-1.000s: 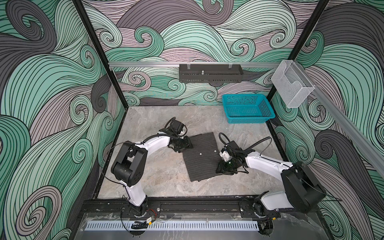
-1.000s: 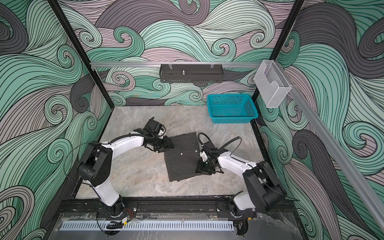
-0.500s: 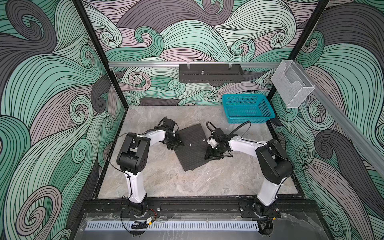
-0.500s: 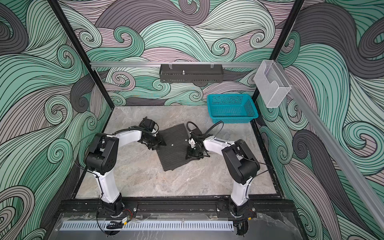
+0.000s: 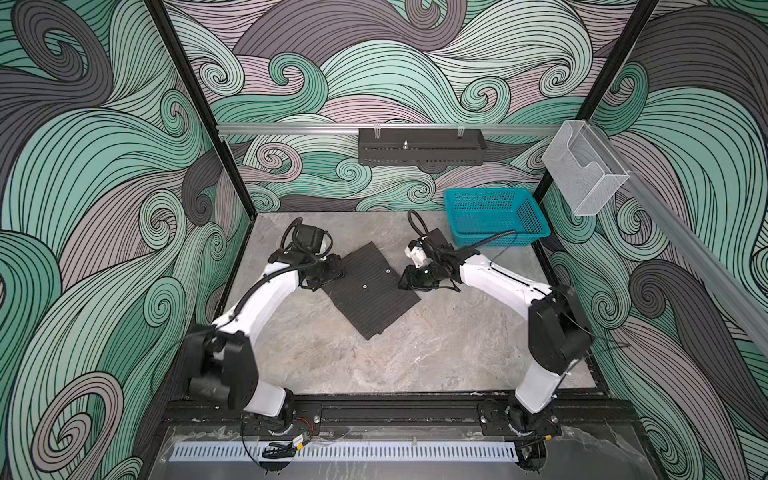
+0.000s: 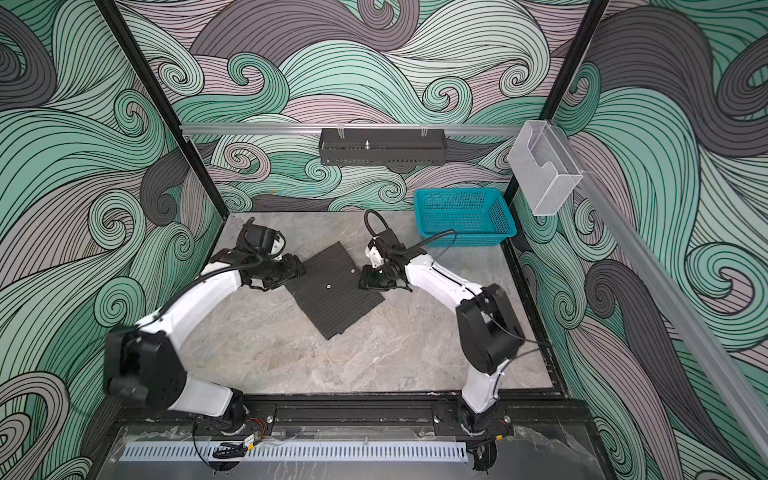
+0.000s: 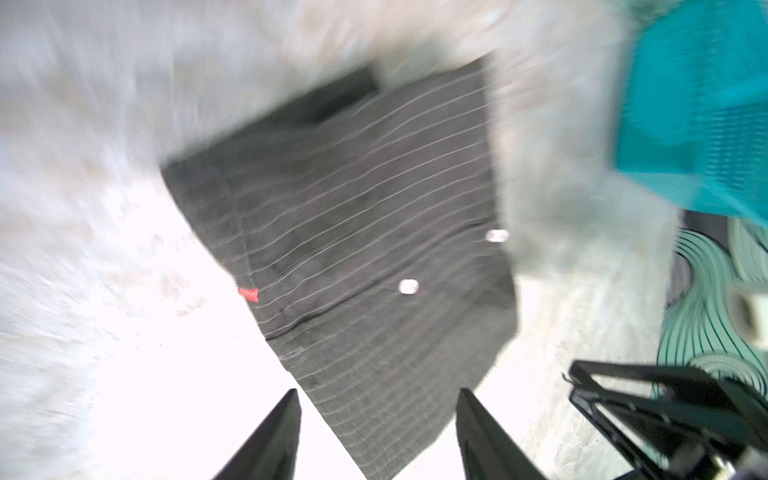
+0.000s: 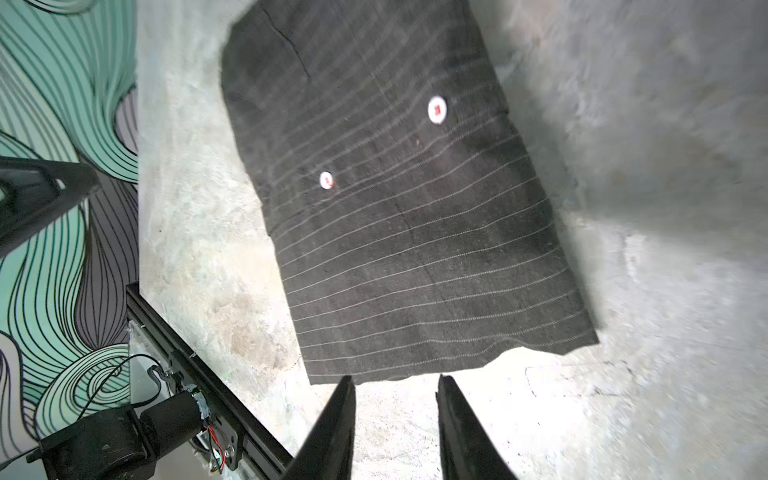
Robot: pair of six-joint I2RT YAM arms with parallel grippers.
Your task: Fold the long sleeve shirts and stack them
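One long sleeve shirt (image 5: pixel 370 297) (image 6: pixel 336 297), dark with thin pale pinstripes and whitish buttons (image 8: pixel 437 109), lies folded into a flat rectangle, turned at an angle, mid-table in both top views. My left gripper (image 5: pixel 334 271) (image 6: pixel 298 270) is at its left edge. In the left wrist view the left gripper (image 7: pixel 378 392) stands open, with a corner of the shirt (image 7: pixel 353 232) lying flat between the spread fingers. My right gripper (image 5: pixel 405 282) (image 8: pixel 395 378) is at the shirt's right side, open by a narrow gap. Only bare table shows between its fingers, and the shirt's edge (image 8: pixel 399 249) lies just past the tips.
A teal mesh basket (image 5: pixel 498 240) (image 6: pixel 467 237) stands at the back right, close behind the right arm. A black rack (image 5: pixel 419 147) hangs on the back wall and a clear holder (image 5: pixel 582 174) on the right rail. The black frame rail (image 5: pixel 395 411) runs along the table's front.
The folded shirt has slid toward the back left and turned, with both grippers moving along with it. The left gripper's jaws have spread wider.
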